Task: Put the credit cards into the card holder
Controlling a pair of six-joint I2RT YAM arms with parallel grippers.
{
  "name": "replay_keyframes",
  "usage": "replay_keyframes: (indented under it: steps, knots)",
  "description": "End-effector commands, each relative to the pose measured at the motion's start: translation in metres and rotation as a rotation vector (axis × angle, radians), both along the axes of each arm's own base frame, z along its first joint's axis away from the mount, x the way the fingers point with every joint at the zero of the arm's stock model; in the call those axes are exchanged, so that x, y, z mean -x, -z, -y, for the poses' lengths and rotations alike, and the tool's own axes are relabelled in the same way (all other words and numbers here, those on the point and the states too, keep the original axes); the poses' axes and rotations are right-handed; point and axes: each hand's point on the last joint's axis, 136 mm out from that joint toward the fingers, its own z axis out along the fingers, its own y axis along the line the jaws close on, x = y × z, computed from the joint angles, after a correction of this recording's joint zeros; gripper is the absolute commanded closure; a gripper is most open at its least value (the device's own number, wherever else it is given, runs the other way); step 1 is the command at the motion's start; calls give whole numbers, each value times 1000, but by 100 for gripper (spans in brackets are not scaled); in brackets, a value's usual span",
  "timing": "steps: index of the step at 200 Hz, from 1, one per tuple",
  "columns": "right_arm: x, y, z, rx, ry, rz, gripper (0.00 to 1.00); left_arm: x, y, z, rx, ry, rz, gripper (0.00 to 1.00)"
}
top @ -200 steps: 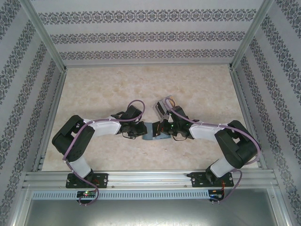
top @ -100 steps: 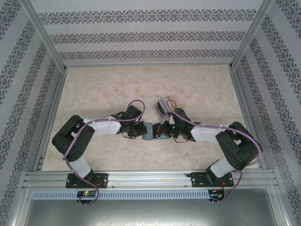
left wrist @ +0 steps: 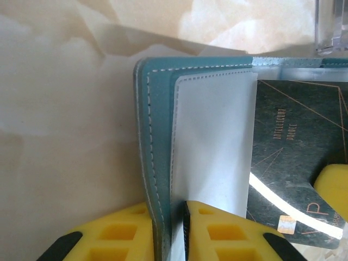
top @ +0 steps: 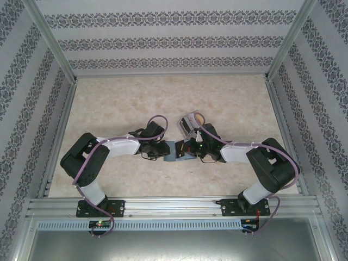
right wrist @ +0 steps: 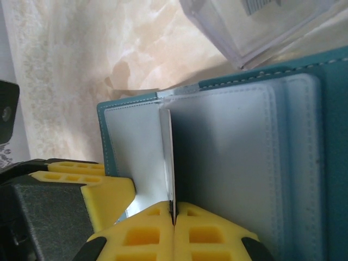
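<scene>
The teal wallet (top: 176, 151) lies open on the marbled table (top: 119, 98), near the middle and toward the front edge, with both arms reaching in to it from either side. The left gripper (left wrist: 167, 207) is part open around the wallet's edge: its yellow fingers sit on either side of the stitched teal cover and the frosted inner pocket, and both are between them. A dark grey card (left wrist: 293, 157) with fine gold lettering is held on edge over the wallet's inside by the right gripper, its left end tucked under the frosted pocket, and another yellow fingertip (left wrist: 333, 185) overlaps its right end. The right gripper (right wrist: 174, 206) is clenched tight, its fingers pressed together on the card, which stands edge-on among the wallet's whitish pockets. A small clear box (top: 188, 123) sits just behind the wallet, beside the right arm's wrist.
</scene>
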Motion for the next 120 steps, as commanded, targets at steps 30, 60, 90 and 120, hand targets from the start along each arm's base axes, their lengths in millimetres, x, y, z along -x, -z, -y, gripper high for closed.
replay_keyframes:
  steps: [30,60,90,120]
  knots:
    - [4,-4,-13,-96,-20,-42,100,7,16,-8,-74,25,-33,80]
    - [6,8,-11,-68,-10,-62,100,7,16,-8,-72,23,-34,79]
    - [12,22,-8,-1,-29,-71,100,7,13,-10,-75,22,-25,79]
    - [15,26,-15,56,-70,-69,99,5,10,-8,-69,23,-19,79]
